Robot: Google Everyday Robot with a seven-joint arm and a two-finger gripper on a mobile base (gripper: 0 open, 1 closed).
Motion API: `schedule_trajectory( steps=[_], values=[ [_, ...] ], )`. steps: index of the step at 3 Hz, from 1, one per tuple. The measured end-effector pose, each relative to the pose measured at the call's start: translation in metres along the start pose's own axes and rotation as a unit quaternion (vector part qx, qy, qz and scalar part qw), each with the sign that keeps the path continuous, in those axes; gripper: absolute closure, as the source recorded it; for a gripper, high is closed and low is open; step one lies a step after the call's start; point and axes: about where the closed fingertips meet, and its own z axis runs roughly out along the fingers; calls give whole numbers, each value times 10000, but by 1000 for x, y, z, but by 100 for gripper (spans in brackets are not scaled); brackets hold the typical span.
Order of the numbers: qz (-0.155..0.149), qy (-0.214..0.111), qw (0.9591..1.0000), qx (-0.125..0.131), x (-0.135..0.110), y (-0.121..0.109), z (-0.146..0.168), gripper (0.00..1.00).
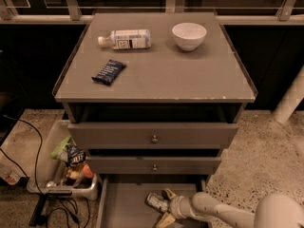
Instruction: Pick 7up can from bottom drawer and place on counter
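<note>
The 7up can (155, 202) lies on its side on the floor of the pulled-out bottom drawer (124, 208). My gripper (164, 207) is low in that drawer, reaching in from the right. Its two yellowish fingers (169, 193) are spread open just right of the can, one behind its near end and one in front; I cannot tell whether they touch it. The counter (161, 75) is the grey cabinet top above.
On the counter lie a clear plastic bottle (126, 39), a white bowl (189, 35) and a dark snack packet (109, 71). Two shut drawers with knobs (154, 138) sit above the open one. A white bin of snacks (64, 167) and cables stand on the floor at left.
</note>
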Motion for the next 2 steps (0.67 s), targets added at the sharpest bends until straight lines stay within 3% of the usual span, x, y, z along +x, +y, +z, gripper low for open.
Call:
schedule_trajectory(
  steps=[1, 2],
  values=[
    [178, 152, 9997, 118, 9, -6, 15, 0],
    [184, 157, 9996, 126, 9, -7, 16, 18]
  ],
)
